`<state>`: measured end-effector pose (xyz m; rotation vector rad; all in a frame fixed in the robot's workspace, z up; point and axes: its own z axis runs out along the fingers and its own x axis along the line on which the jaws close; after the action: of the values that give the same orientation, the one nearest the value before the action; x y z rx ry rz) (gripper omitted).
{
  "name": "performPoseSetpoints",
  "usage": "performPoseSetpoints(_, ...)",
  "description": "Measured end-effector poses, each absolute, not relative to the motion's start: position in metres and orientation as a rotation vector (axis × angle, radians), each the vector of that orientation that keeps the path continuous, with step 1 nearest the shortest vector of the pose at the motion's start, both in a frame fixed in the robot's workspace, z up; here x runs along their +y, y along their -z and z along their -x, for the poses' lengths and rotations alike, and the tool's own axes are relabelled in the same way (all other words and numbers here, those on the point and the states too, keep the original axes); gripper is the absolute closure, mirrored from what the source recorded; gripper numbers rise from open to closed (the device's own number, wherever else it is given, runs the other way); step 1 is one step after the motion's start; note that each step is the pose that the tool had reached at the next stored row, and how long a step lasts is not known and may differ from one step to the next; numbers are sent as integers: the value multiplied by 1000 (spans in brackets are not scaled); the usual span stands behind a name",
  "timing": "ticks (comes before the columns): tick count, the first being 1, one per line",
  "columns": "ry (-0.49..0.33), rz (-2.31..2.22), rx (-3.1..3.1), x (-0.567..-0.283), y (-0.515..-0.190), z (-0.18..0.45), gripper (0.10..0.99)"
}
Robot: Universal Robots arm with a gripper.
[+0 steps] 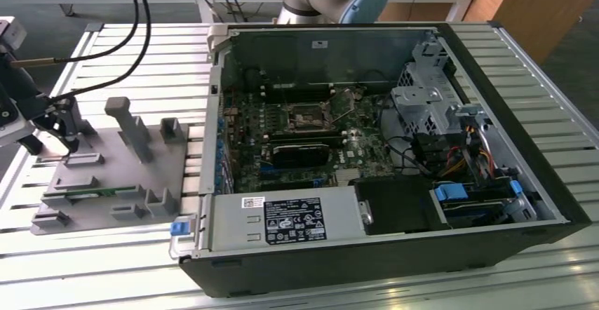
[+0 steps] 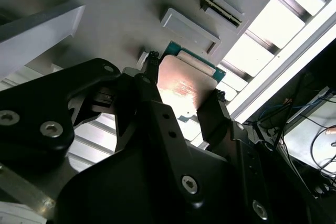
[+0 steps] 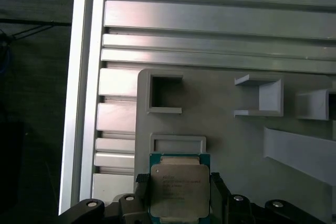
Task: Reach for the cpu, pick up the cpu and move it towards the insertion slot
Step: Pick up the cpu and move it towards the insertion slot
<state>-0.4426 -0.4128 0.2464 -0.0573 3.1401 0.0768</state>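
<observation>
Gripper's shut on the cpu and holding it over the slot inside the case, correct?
No. The gripper is shut on the cpu, but over the grey fixture, outside the case, not over the slot. The exterior view shows the gripper at its left, well apart from the slot; the first wrist view shows the fixture under the cpu.

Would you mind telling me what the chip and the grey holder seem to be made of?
The chip: metal lid, dull silvery with a soft sheen, on a green board rim. The holder: probably plastic, matte grey all over, with thin moulded walls.
</observation>
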Motion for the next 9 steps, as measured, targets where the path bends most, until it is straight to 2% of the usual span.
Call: performPoseSetpoints(9, -76, 57, 3140, -413, -255, 443, 541)
